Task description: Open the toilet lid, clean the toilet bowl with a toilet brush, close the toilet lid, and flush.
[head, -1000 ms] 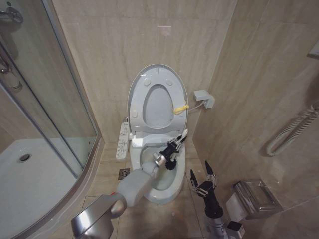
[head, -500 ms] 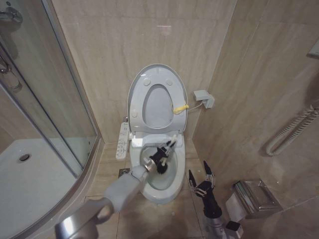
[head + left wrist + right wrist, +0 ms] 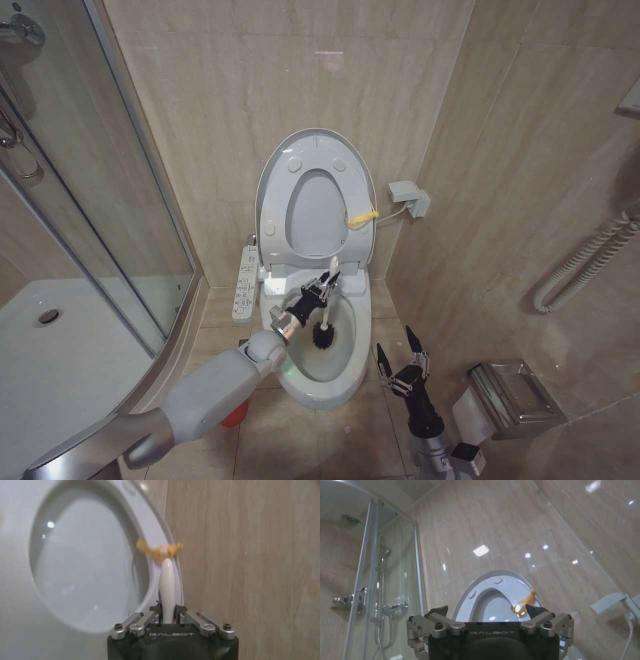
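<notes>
Scrubbing looks underway: left gripper (image 3: 316, 293) is clamped on the toilet brush (image 3: 326, 310), handle upright so bristles reach down inside the toilet bowl (image 3: 352, 372); toilet lid (image 3: 315, 200) stands raised against the wall; right gripper (image 3: 401, 362) waits spread beside the pedestal.

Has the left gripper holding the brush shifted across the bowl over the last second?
Yes. The left gripper, shut on the thin white toilet brush, has moved from the right rim of the white ceramic toilet bowl toward its left and back, nearer the raised white plastic toilet lid.

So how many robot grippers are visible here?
2: the left gripper over the white ceramic toilet bowl, holding the thin white toilet brush; the right gripper open beside the bowl.
</notes>
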Motion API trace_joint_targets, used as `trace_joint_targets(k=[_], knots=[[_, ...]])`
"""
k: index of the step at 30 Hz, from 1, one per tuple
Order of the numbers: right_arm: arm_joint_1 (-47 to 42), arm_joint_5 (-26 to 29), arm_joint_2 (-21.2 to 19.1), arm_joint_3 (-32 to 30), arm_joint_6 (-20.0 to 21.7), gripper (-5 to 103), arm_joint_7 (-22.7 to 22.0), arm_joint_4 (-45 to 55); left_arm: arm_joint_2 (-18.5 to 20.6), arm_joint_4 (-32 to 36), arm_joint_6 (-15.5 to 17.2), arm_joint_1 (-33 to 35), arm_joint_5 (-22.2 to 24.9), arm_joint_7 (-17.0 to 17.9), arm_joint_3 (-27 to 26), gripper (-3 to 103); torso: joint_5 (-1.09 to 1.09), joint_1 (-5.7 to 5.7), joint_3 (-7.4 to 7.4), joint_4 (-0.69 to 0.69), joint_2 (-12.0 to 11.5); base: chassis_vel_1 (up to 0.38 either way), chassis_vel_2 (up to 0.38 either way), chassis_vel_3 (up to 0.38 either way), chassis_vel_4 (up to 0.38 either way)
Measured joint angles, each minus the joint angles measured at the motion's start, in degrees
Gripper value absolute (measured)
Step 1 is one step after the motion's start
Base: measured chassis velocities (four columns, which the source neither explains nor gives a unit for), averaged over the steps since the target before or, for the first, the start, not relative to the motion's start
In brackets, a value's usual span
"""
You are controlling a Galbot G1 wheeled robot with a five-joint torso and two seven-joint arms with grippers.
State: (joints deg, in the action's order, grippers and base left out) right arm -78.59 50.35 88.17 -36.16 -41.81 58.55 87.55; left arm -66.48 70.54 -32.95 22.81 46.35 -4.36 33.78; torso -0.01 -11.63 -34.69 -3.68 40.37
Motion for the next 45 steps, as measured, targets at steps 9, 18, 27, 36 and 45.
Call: trace_joint_targets(k=[9,18,27,36,45], knots=[[1.51,-0.08,-0.30,0.33,-0.30,100,-0.94,-2.14,10.68,14.74,2.45,3.38,0.76,2.40,-4.47,18,0.00,0.00,0.00,0.03,0.00,0.000,0.000,0.000,0.000],[1.00,0.01,-0.36,0.07,-0.70,100,-1.95,-1.93,21.51,30.50,4.39,11.66,5.87,4.24,-16.35,18,-0.02,0.00,0.00,-0.01,0.00,0.000,0.000,0.000,0.000],[-4.57,-0.16,0.88,-0.20,-1.44,100,-2.16,4.79,33.45,49.86,7.69,32.32,7.58,8.97,-39.37,18,0.01,0.02,0.02,0.02,0.02,0.000,0.000,0.000,0.000],[-4.28,-1.91,3.10,-0.24,-2.15,100,-2.92,5.47,34.38,53.93,14.02,41.80,-1.44,24.53,-49.15,18,0.00,0.00,0.00,-0.02,0.00,0.000,0.000,0.000,0.000],[-3.57,-2.94,3.85,0.82,-2.77,100,-2.97,5.08,24.15,50.28,15.47,55.50,-10.65,26.93,-62.22,18,0.01,0.00,0.00,0.02,0.00,0.000,0.000,0.000,0.000]])
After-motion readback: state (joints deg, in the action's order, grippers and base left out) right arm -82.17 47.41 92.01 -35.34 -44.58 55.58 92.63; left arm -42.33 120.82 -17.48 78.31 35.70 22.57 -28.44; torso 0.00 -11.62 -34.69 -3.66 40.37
